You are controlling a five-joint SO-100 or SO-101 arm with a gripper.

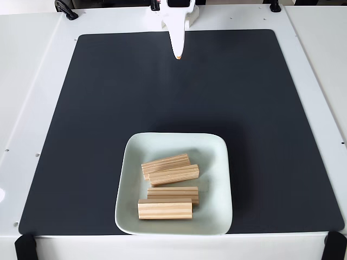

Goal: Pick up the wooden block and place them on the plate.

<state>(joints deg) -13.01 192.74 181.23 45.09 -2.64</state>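
Note:
The pale mint-green plate [214,154] sits on the black mat near the front edge in the fixed view. Several light wooden blocks lie inside it: one [165,163] tilted at the upper left, one [174,175] just below it, one [173,194] lower down, and one [165,209] nearest the front rim. My white gripper [178,54] hangs at the far end of the mat, well away from the plate, its fingers together with nothing held.
The black mat [108,108] covers most of the white table. Black clamps sit at the front corners [24,246] [335,245] and at the back [66,10].

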